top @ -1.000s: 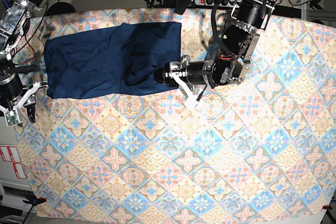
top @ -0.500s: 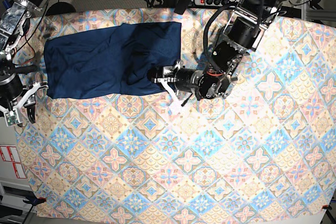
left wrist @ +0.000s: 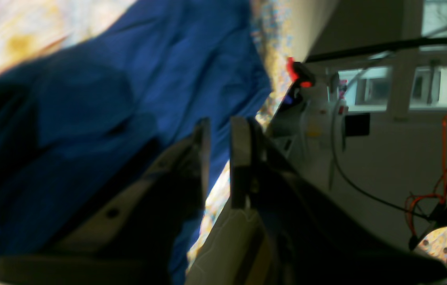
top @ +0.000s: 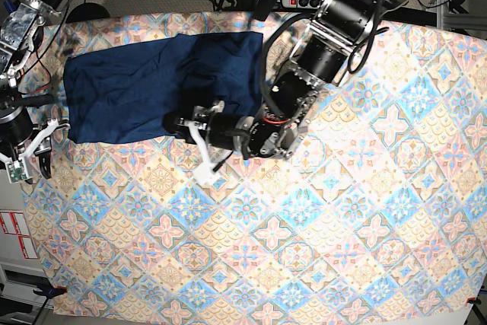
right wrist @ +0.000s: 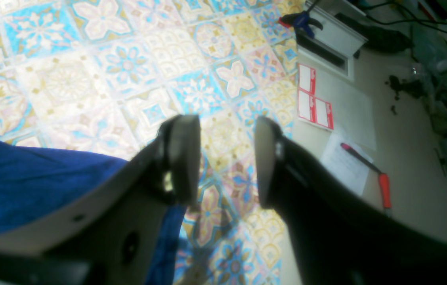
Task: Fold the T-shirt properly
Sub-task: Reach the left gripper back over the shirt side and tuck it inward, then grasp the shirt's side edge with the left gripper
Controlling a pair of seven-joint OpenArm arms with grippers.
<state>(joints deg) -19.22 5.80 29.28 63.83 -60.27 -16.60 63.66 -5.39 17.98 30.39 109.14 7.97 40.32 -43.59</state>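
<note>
The navy T-shirt (top: pixel 152 85) lies spread across the upper left of the patterned tablecloth (top: pixel 342 218). The left claw (top: pixel 199 129) sits at its lower edge, jaws nearly together; whether they pinch cloth I cannot tell. The right claw (top: pixel 34 159) hangs open at the frame's left, holding nothing.

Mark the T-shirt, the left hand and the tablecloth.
T-shirt (top: pixel 129 85): base view, on the flat middle of the navy fabric.
left hand (left wrist: pixel 218 158): left wrist view, midway between its fingertips.
tablecloth (top: pixel 319 234): base view, on a bare patterned stretch.
</note>
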